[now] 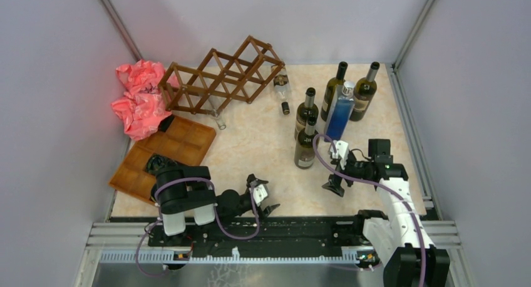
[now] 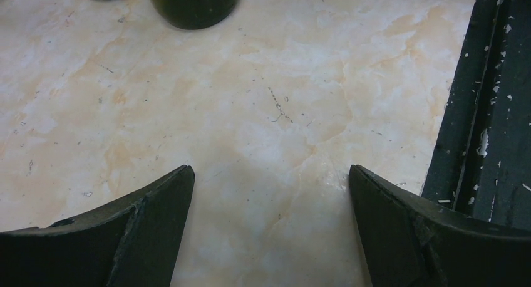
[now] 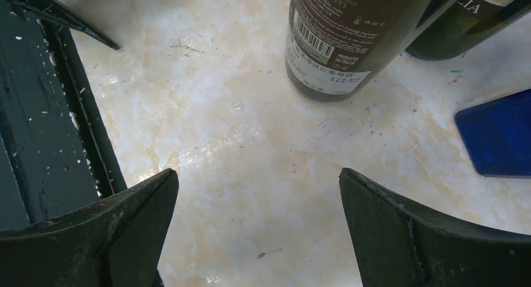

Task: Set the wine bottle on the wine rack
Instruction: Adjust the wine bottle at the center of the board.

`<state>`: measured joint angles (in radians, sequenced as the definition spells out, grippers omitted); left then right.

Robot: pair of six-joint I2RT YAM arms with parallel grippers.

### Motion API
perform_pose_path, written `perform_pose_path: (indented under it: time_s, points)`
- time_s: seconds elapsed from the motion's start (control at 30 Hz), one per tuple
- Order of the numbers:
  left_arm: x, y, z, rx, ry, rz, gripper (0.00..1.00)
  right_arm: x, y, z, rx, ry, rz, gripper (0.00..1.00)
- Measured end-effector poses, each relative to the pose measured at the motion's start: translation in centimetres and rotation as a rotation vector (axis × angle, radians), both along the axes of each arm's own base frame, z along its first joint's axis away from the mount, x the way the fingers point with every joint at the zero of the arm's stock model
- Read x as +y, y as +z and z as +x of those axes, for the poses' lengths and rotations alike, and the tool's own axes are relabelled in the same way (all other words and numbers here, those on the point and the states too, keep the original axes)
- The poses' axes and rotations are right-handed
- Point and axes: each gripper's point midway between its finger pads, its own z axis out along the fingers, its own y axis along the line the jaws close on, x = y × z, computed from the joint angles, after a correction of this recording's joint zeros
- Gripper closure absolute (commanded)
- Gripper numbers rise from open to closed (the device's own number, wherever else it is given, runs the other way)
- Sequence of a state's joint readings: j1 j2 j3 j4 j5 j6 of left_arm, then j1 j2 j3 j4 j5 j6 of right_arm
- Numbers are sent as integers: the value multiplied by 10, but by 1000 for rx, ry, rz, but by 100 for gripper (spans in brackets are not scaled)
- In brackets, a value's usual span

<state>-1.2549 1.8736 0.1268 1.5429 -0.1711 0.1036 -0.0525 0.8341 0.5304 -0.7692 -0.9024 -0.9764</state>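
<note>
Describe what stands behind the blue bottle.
Two dark wine bottles stand there, toward the far wall. The blue bottle hides part of the left one's lower body.

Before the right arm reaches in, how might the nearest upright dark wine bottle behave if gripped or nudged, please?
The nearest dark bottle stands tall on a narrow base, so a high nudge would probably tip it. It looks like smooth glass: likely stiff, slippery, breakable. Laid down, it would probably roll.
</note>
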Motion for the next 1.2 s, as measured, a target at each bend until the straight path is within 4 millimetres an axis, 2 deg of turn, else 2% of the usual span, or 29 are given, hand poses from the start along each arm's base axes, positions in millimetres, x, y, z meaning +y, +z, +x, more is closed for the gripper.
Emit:
perform_pose_path:
  time_s: [0.5,0.77,0.87,0.97,1.07,1.2]
  points:
    - [-6,-4,3,-1,7,1,1,-3,1,5,-23,-14,-14,2]
    - [-15,5,-6,19,-49,-39,1,-3,2,6,-28,-14,-15,2]
    - [-22,21,-5,5,-57,-84,1,-3,2,6,-29,-15,-16,2]
    - [-33,45,-2,-19,-61,-155,1,-3,2,6,-31,-15,-16,2]
    - [-52,83,5,-53,-60,-255,1,-3,2,7,-31,-16,-17,2]
    - [-82,128,24,-95,-9,-351,1,-3,2,7,-32,-17,-18,2]
